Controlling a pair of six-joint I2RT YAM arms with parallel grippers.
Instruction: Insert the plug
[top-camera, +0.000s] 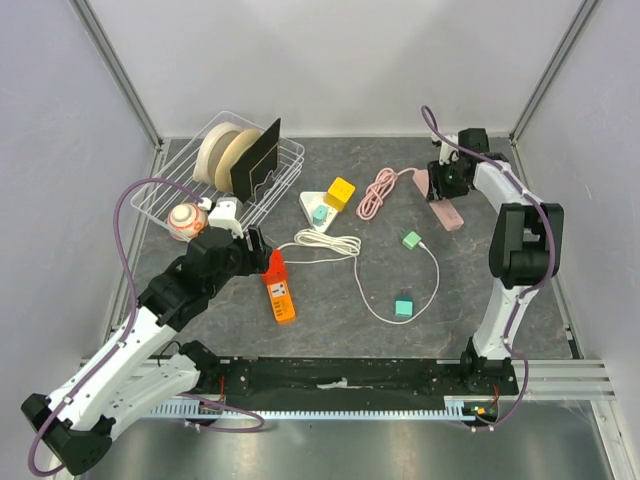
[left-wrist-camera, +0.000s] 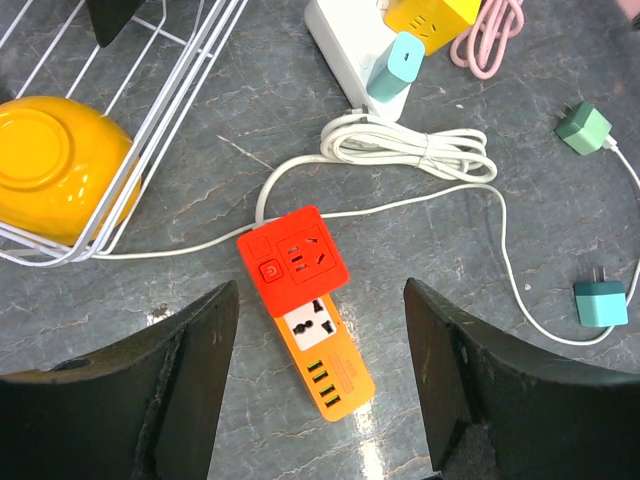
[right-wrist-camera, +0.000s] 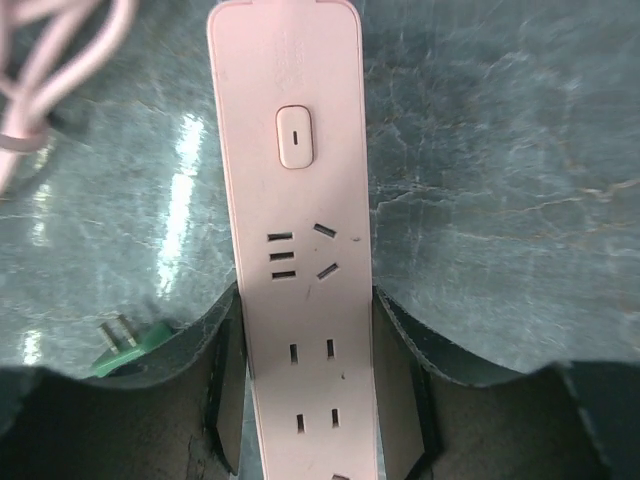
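Black base rail (top-camera: 340, 378) runs along the near edge of a dark grey, marble-patterned mat (top-camera: 330, 335), boxed in by pale wall panels and aluminium corner posts.

At far left a white wire rack (top-camera: 285, 160) sits hard against the back-left corner. Just in front of it the left gripper (left-wrist-camera: 320, 300) hangs with jaws apart and nothing between them, over the orange power strip (left-wrist-camera: 330, 370).

Mid-table lie a white power strip (top-camera: 312, 205) and a coiled white cable (top-camera: 325, 245). Its green plug (top-camera: 411, 240) lies loose in the middle of the mat, a teal plug (top-camera: 403, 307) nearer the arms. Bare mat surrounds both.

At right the right gripper (right-wrist-camera: 307, 295) is clamped on the long sides of the pink power strip (right-wrist-camera: 300, 200), a pronged green plug (right-wrist-camera: 120, 345) just beside one finger. The right wall is close.
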